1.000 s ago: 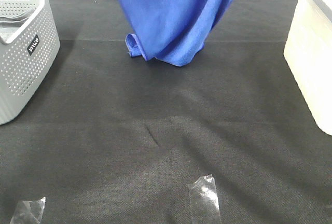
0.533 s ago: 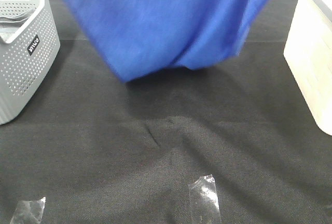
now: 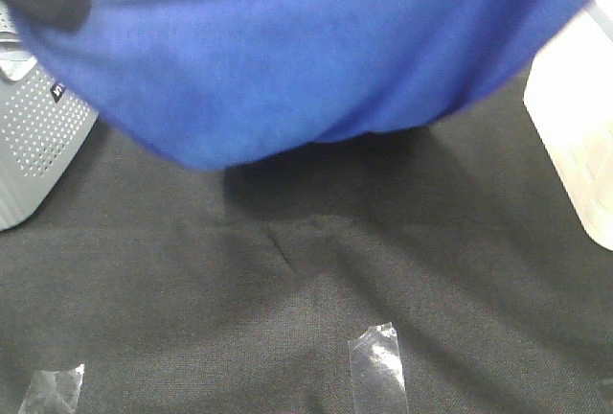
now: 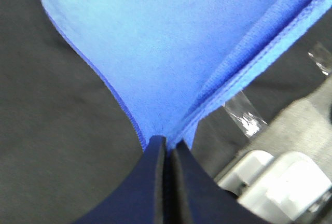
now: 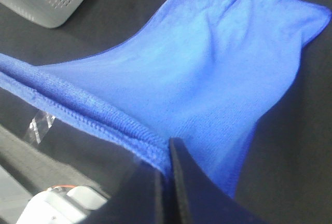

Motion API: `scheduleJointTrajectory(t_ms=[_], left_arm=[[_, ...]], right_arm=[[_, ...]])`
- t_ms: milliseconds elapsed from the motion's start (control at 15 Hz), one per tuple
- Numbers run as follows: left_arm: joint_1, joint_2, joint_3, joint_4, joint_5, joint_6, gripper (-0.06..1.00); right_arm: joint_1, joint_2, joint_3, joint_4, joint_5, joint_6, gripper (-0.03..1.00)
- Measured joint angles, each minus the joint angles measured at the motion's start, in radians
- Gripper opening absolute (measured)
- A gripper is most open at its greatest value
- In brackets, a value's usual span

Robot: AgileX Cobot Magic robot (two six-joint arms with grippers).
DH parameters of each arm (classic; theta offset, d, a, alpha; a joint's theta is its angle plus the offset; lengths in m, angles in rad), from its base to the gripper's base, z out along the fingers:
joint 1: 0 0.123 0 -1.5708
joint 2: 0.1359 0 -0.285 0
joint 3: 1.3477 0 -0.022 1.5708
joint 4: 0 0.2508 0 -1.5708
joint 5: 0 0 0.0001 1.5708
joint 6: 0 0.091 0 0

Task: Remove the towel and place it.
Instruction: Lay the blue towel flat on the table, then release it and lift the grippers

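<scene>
— What are the left fingers point(image 4: 148, 193) doing?

— They are pressing together on a stitched corner of the towel point(image 4: 171, 53), and the cloth is fanning away from their tips. The right fingers point(image 5: 192, 187) are pinching its hemmed edge the same way.

— And the high view?

— It is showing what the wrist views are not. The towel is hanging spread and sagging, blurred, above the black tabletop point(image 3: 287, 289). It is overlapping the grey basket point(image 3: 38, 146) on the left and the white container point(image 3: 575, 136) on the right.
</scene>
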Motion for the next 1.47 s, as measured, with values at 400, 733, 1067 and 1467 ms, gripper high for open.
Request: scheduleJointTrajectory(t_ms=[400, 733, 1067, 1467], left_arm=[[0.000, -0.172, 0.188, -0.123, -0.001, -0.031, 0.00], [0.000, -0.300, 0.262, -0.182, 0.005, -0.047, 0.00], [0.000, -0.309, 0.395, -0.217, 0.002, -0.047, 0.00], [0.003, -0.304, 0.532, -0.257, 0.003, -0.047, 0.00]], right_arm=[[0.000, -0.186, 0.232, 0.024, 0.001, 0.041, 0.00], [0.000, -0.330, 0.353, 0.050, -0.002, 0.079, 0.00], [-0.001, -0.356, 0.408, 0.050, 0.000, 0.087, 0.00], [-0.001, -0.356, 0.623, 0.046, -0.007, 0.090, 0.00]])
